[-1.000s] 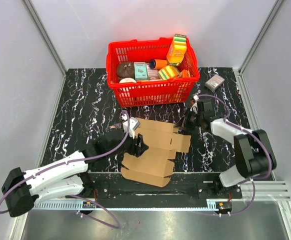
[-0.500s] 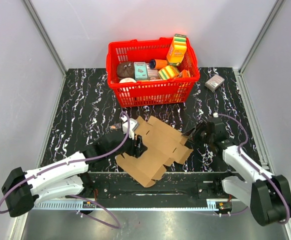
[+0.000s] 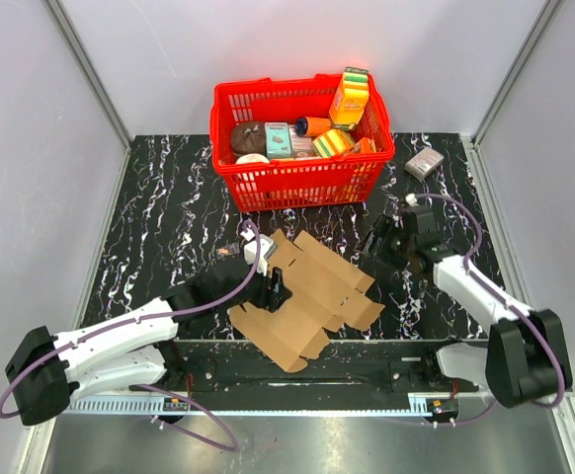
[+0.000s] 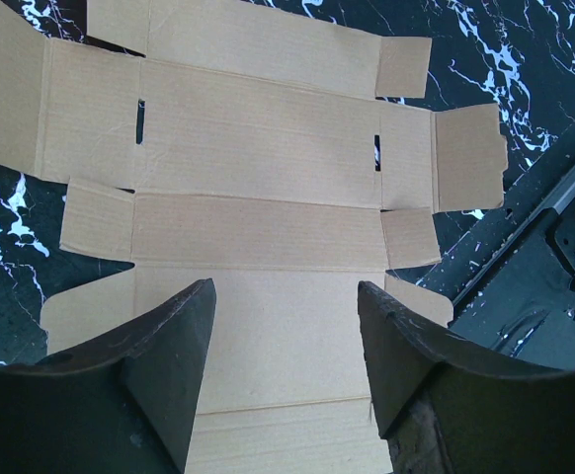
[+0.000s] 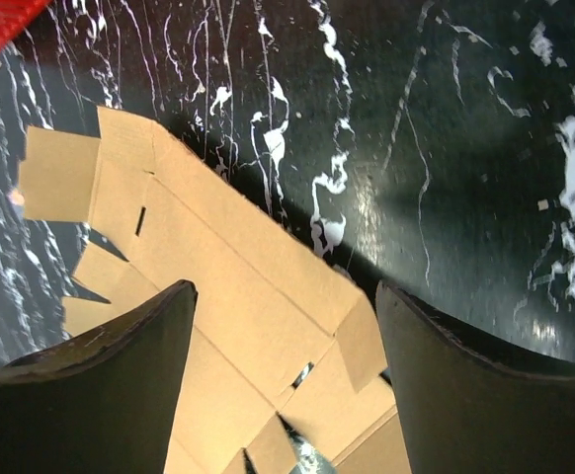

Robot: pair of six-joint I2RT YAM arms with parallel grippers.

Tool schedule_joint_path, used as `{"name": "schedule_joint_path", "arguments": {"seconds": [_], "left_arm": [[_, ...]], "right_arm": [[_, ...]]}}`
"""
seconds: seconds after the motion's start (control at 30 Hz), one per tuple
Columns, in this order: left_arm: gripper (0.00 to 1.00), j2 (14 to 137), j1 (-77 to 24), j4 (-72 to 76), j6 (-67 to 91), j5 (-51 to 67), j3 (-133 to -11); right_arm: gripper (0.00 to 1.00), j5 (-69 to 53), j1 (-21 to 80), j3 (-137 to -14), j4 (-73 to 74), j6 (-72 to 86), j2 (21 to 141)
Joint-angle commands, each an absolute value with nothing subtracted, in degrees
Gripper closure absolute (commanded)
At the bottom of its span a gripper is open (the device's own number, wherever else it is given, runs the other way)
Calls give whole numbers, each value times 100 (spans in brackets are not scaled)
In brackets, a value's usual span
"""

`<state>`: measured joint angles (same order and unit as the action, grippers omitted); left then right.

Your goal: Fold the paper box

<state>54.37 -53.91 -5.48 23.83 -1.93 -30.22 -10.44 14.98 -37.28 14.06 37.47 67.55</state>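
The paper box [image 3: 317, 291] is a flat brown die-cut sheet lying diagonally on the black marble table, near the front edge. My left gripper [image 3: 275, 288] stands open over the sheet's left part. In the left wrist view its fingers [image 4: 174, 360] straddle a bare panel of the paper box [image 4: 258, 148], with nothing gripped between them. My right gripper [image 3: 376, 247] is open just off the sheet's far right edge. In the right wrist view the paper box [image 5: 218, 286] lies below the spread jaws of the right gripper [image 5: 286, 306], apart from them.
A red basket [image 3: 297, 183] full of colourful packages stands at the back. A small grey-pink box [image 3: 425, 164] lies at the back right. A metal rail [image 3: 367, 373] runs along the near table edge, also seen as the rail [image 4: 564, 197] beside the sheet.
My right gripper has opened, let go of the sheet's right edge and drawn back toward the far right. The sheet has turned to lie diagonally. My left arm has barely moved.
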Motion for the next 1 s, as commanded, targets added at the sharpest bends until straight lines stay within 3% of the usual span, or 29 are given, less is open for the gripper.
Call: {"name": "schedule_joint_path", "arguments": {"seconds": [0.0, 0.2, 0.47, 0.7, 0.97], "left_arm": [[36, 5344, -5414, -334, 2408, -264, -2927], [38, 5510, -5432, -142, 2496, -272, -2813], [39, 6230, -5625, 738, 2838, -676, -2654], [42, 7382, -5739, 536, 2918, -747, -3164], [43, 7672, -5783, 589, 2944, -791, -3260]], "right_arm": [[18, -1502, 1529, -4385, 1178, 2375, 7669], [19, -2214, 1512, -4957, 1030, 1907, 8787], [19, -2294, 1521, -4746, 606, 1899, 8973], [19, -2223, 1521, -4728, 501, 1749, 9237], [20, -2329, 1521, -4825, 492, 1758, 9281]]}}
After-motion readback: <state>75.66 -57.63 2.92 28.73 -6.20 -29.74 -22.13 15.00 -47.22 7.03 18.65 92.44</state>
